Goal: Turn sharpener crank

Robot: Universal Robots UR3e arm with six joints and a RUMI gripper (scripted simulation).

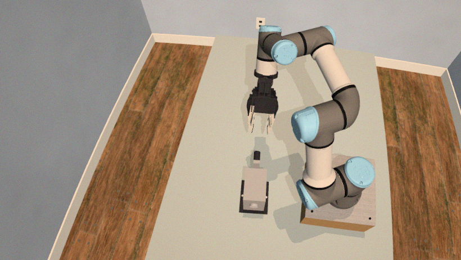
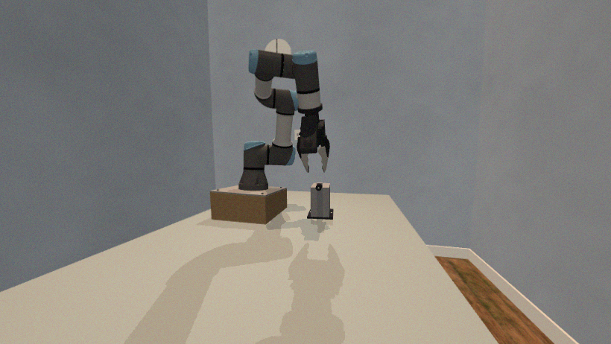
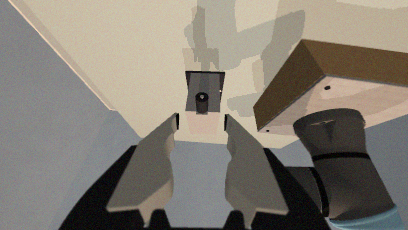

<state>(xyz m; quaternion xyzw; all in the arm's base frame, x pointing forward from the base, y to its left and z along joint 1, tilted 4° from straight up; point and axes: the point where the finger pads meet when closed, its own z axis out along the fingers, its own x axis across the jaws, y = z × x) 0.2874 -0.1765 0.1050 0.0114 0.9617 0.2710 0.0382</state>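
Right now I have nothing turned yet: my gripper (image 1: 261,125) hangs in the air above the counter (image 1: 206,161), well apart from the sharpener (image 1: 254,190), and the crank (image 1: 256,156) looks untouched. My fingers stand part way open, with a gap between them, and they hold nothing; through that gap the wrist view shows the crank's dark knob on the sharpener's face, roughly centred ahead of me. The sharpener stands upright on its dark foot plate around the middle of the counter, just beside the arm's wooden pedestal (image 1: 367,223), and its crank sticks out of the side that faces the far edge of the counter, toward the wall with the socket (image 1: 260,22). So, as I judge it, the whole job is left: come down to crank height, close on the knob, then carry it round a full clockwise circle as seen from that far side. Room looks good for that. Between the crank and the far edge the counter is wide, and the long edge toward the wooden floor (image 1: 129,129) is well away from the sharpener. The tight side is the pedestal and my own lower arm links, which stand near the sharpener, so I would keep the wrist swinging on the open side.
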